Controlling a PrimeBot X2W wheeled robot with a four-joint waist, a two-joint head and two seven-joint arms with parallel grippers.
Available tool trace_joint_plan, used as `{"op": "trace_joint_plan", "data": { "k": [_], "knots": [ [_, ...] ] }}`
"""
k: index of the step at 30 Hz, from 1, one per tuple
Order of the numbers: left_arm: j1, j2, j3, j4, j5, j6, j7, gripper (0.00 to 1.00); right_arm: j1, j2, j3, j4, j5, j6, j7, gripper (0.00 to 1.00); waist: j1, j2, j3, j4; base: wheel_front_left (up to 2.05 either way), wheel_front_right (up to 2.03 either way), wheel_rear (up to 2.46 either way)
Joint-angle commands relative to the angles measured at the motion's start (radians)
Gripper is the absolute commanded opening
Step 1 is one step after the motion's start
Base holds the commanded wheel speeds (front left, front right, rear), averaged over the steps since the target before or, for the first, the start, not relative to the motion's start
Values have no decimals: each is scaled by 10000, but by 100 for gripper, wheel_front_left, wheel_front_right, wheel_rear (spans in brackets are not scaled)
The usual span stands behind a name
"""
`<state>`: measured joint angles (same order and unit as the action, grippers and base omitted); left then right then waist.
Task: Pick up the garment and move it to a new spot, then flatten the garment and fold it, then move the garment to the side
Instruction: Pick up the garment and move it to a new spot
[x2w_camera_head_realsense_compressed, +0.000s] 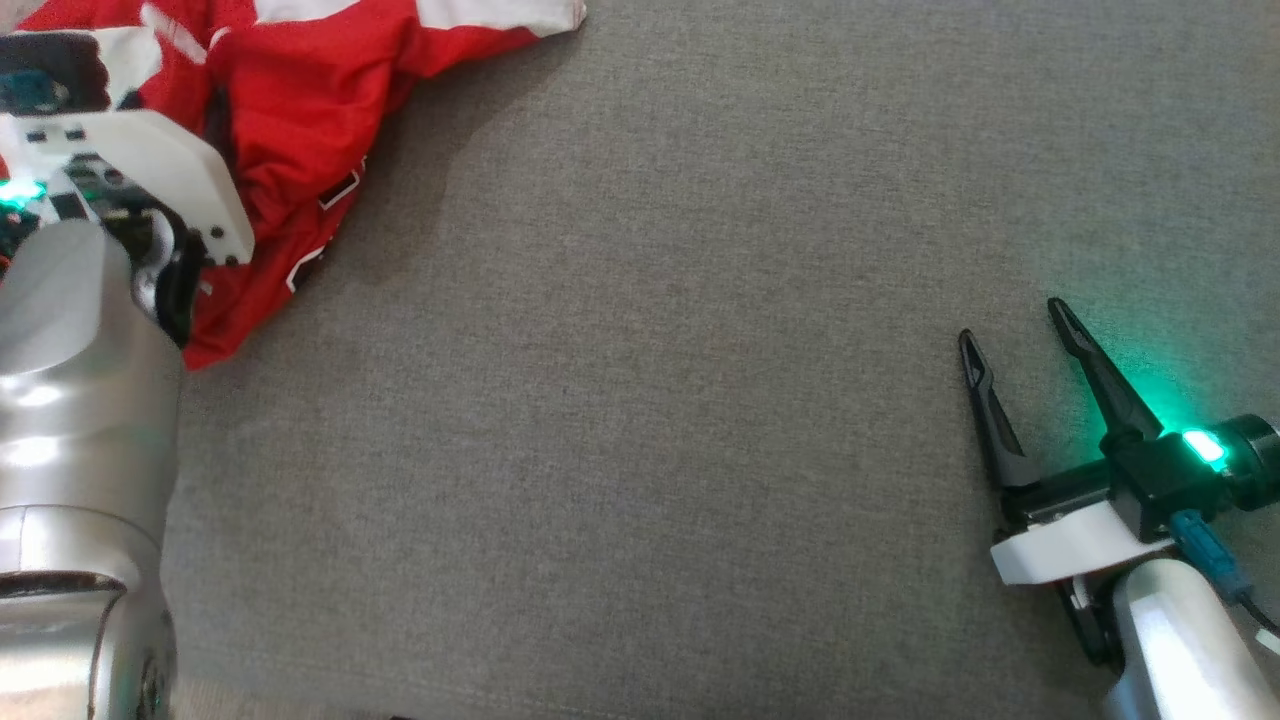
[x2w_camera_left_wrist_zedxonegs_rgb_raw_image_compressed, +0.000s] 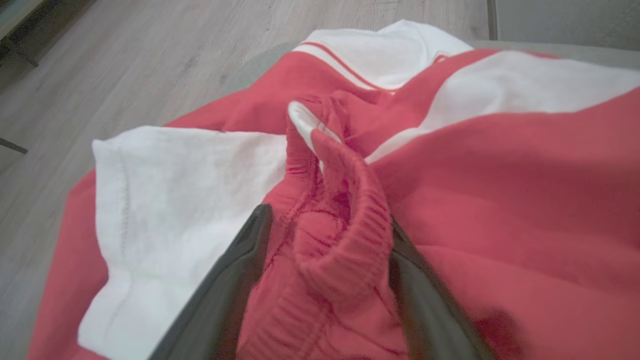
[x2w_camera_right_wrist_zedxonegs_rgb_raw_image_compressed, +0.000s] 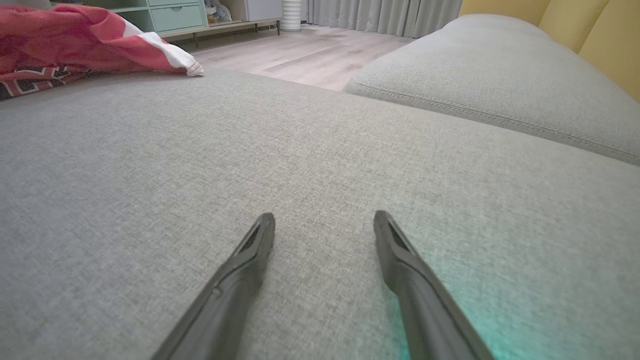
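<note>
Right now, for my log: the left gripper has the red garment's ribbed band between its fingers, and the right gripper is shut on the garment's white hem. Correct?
Not quite. The right gripper is open and empty over the bare grey cushion, apart from the garment, as the right wrist view shows. The left gripper does have the ribbed band between its fingers.

Grey fabric sofa seat (x2w_camera_right_wrist_zedxonegs_rgb_raw_image_compressed: 320, 150), pale wood floor (x2w_camera_right_wrist_zedxonegs_rgb_raw_image_compressed: 310, 55) beyond, mint-green drawers (x2w_camera_right_wrist_zedxonegs_rgb_raw_image_compressed: 175, 15), grey curtains (x2w_camera_right_wrist_zedxonegs_rgb_raw_image_compressed: 380, 15), yellow back cushions (x2w_camera_right_wrist_zedxonegs_rgb_raw_image_compressed: 575, 25)

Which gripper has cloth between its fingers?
The left gripper: its fingers straddle a red ribbed band of the garment. The right gripper is spread open over bare grey cushion.
</note>
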<state>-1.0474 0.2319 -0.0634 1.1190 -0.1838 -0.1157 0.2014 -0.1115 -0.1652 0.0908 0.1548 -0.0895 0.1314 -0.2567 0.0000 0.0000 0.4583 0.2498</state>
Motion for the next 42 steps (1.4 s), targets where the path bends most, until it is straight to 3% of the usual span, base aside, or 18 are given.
{"op": "trace_joint_plan", "data": {
  "k": [1,2,3,4,11,18,25,32,37,42],
  "knots": [
    [-328,554,135,-133,-16,-38,-63,100,-80,-119,156,-17,-38,-7,-51,100,0,0,55,77,0,0,0],
    [-349,538,85,-25,-32,-57,-184,82,-71,-133,145,-8,-36,-7,-51,100,0,0,67,120,0,0,0],
    [-370,522,52,44,-48,-68,-377,35,-60,-145,141,7,-31,-7,-51,100,0,0,67,162,0,0,0],
    [-391,521,10,95,-50,-78,-596,0,-52,-156,139,24,-25,-7,-51,100,0,0,61,203,0,0,0],
    [-935,356,-164,9,-347,-134,-2099,0,-24,-76,341,193,59,-7,-51,100,0,0,-546,338,0,0,0],
    [-1762,336,-1413,-1308,-948,-146,-2671,0,40,365,753,429,238,-7,-51,100,0,0,-1762,-191,0,0,0],
    [-2088,864,-2842,-3397,-2056,-148,-2151,0,116,884,892,568,480,-7,-51,100,0,0,-2963,-1588,0,0,0],
    [-2397,1212,-3167,-4930,-2443,-123,-1563,0,212,1128,1015,460,897,-7,-51,100,0,0,-3607,-3379,0,0,0],
    [-2413,851,-3312,-5335,-2585,-3,-1200,0,179,1145,1399,270,1526,-7,-51,100,0,0,-3682,-4537,0,0,0],
    [-2343,253,-3578,-5517,-2671,12,-1456,0,-18,1147,1498,39,1945,-7,-51,100,0,0,-3413,-5235,0,0,0]
  ]
}}
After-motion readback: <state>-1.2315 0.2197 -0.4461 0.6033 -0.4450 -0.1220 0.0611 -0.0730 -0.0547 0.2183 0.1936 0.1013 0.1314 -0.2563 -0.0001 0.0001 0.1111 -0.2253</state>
